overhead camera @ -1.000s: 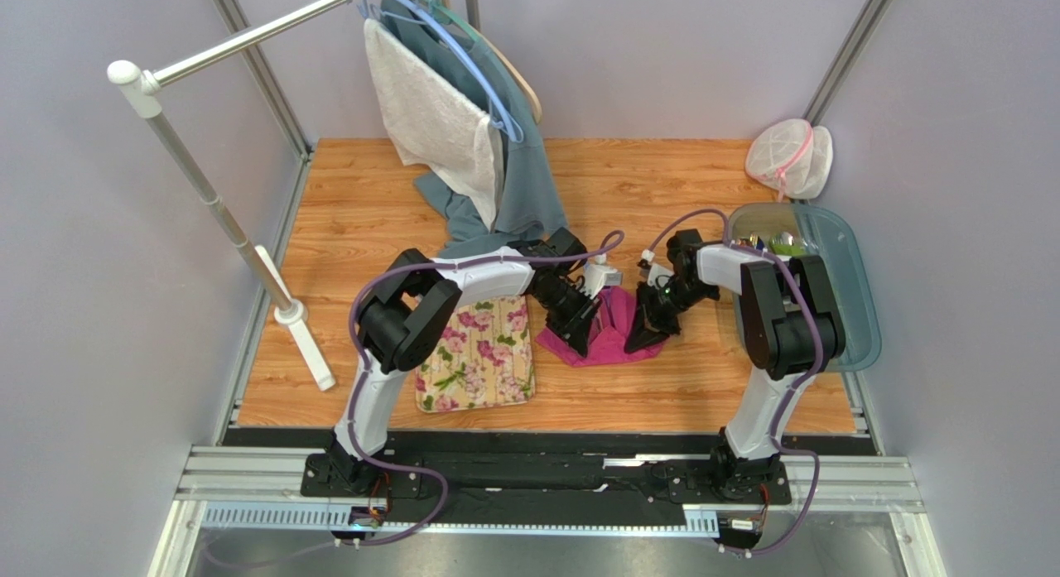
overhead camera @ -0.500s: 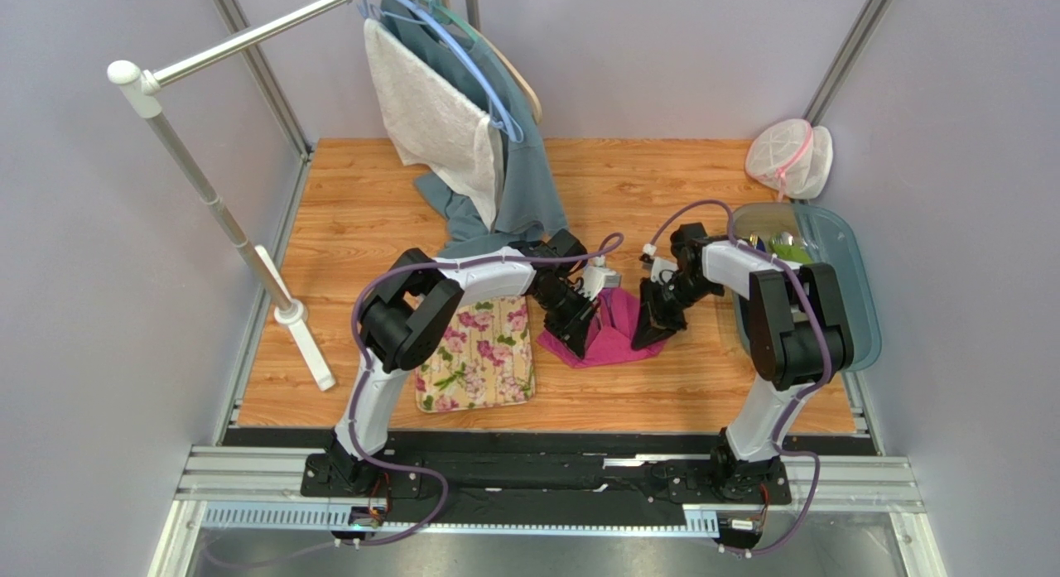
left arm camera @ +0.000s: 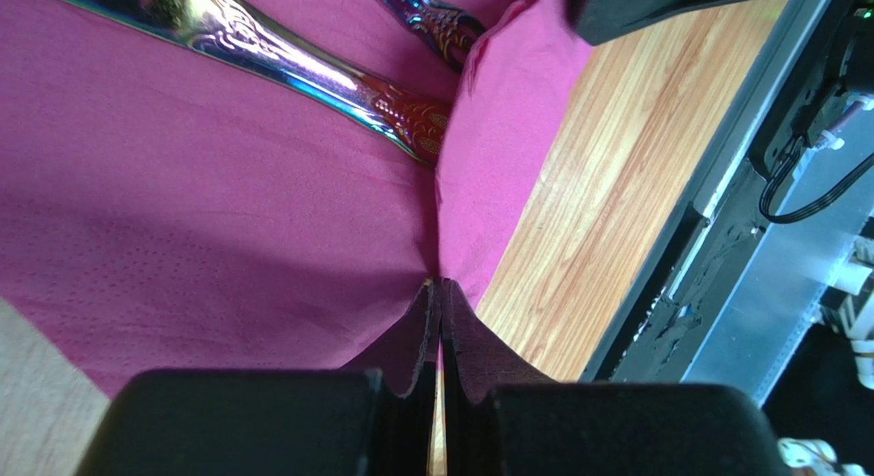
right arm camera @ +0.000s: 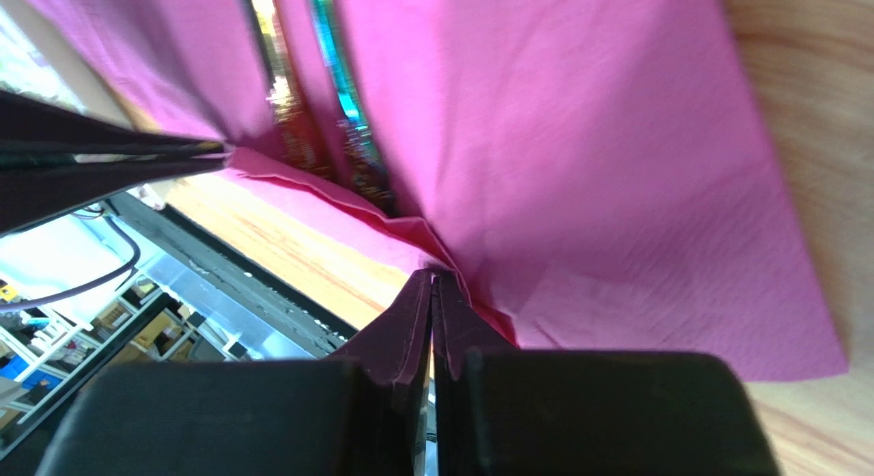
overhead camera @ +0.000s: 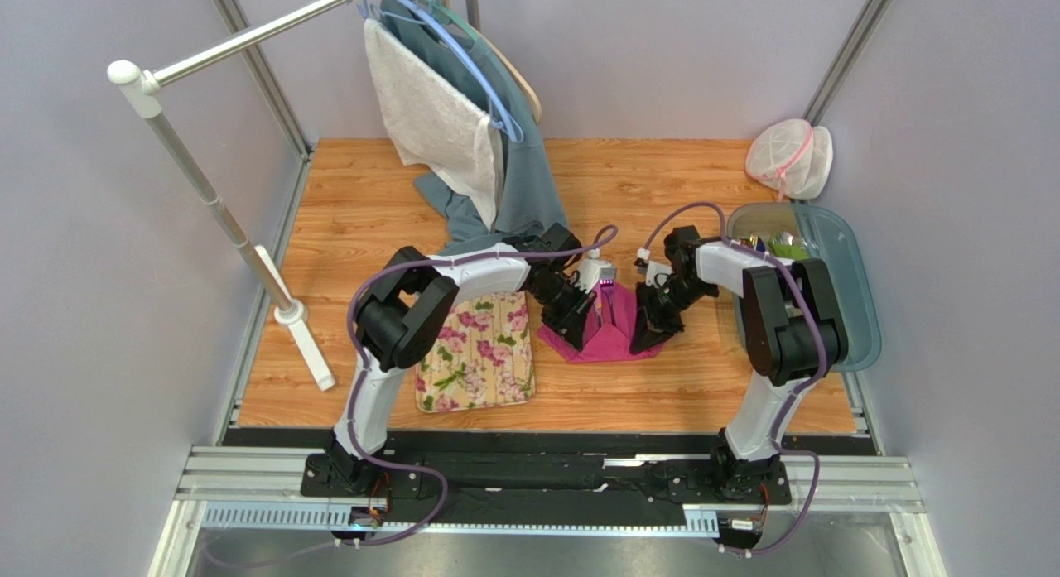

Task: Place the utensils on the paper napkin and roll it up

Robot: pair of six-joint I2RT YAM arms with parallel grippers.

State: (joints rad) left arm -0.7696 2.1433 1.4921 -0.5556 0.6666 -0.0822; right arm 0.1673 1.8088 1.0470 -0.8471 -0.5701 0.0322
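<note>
I am working the rolling step now, with both claws down on the napkin [overhead camera: 606, 335], which is lying on the table [overhead camera: 647, 192] just beside the mat [overhead camera: 479, 354], on the mat's right-arm side. The left claw [left arm camera: 441, 292] is pressed together and pinching a raised fold at the napkin's edge. The right claw [right arm camera: 433, 281] is pressed together on a fold further along the same edge. From above, the sheet is peaking up between them like a small tent.

To do this well, I am planning to carry both pinched folds over the utensils [left arm camera: 308, 71] at one pace and at one height, so the edge is going over as a straight line and not twisting. I am judging that I should stay low and draw the paper snug against the handles. Slack would be letting them slide or roll out the open end. The paper looks thin, so pulling the claws apart could be tearing it where they are gripping.

The napkin is showing magenta-pink, soft and lightly creased, with a fine embossed dot grain in the left wrist view. Two slim handles are showing on it, lying between the claws, their patterned ends close to the pinched edge. The metal is throwing an oily blue, green and gold sheen. I cannot see the working ends, so I cannot tell which pieces they are.
</note>
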